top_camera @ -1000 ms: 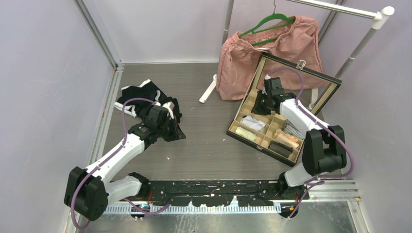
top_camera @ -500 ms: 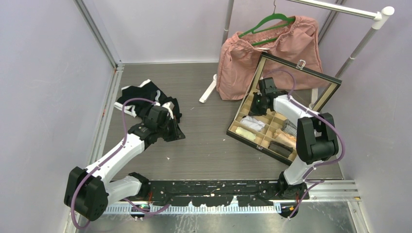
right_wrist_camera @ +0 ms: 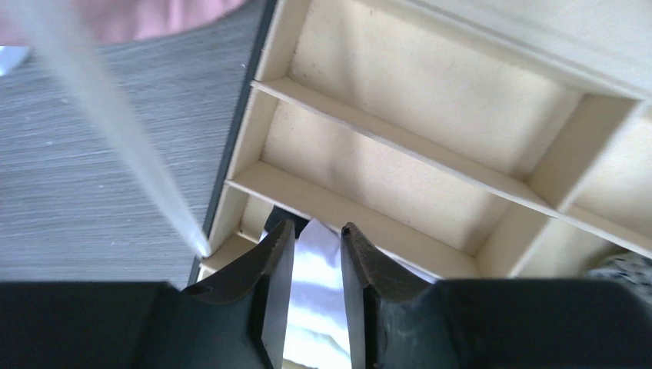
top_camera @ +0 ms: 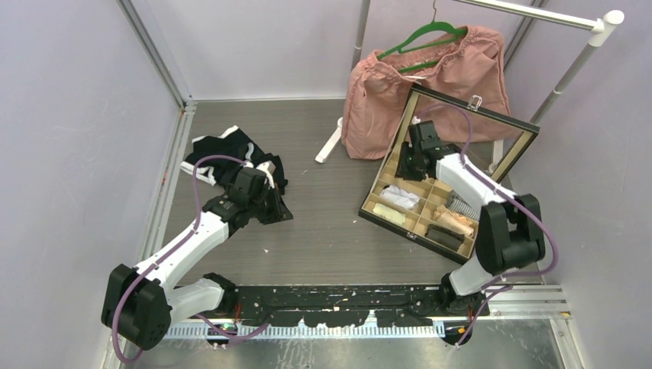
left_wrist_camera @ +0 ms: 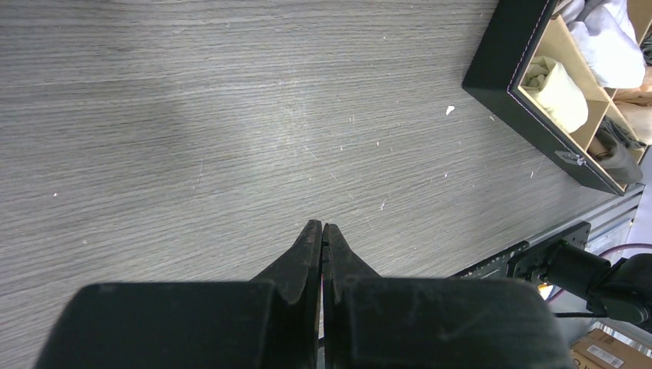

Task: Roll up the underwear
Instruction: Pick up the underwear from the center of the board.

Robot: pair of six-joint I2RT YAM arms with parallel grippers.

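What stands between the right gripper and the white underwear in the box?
Nothing visible: the white underwear shows directly between the fingers of the right gripper, inside a compartment of the box.

underwear (top_camera: 217,151): on table (top_camera: 323,223), left rear | box (top_camera: 384,221): right | garment (top_camera: 377,108): hanging behind box

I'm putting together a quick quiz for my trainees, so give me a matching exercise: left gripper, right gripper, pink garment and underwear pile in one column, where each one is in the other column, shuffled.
Things:
1. left gripper
2. right gripper
3. pink garment
4. underwear pile

Places:
A. hanging at the clothes rail
B. shut, over bare table
C. lying on the table, far left
D. over the divided box, fingers apart

Pairs: 1-B, 2-D, 3-A, 4-C
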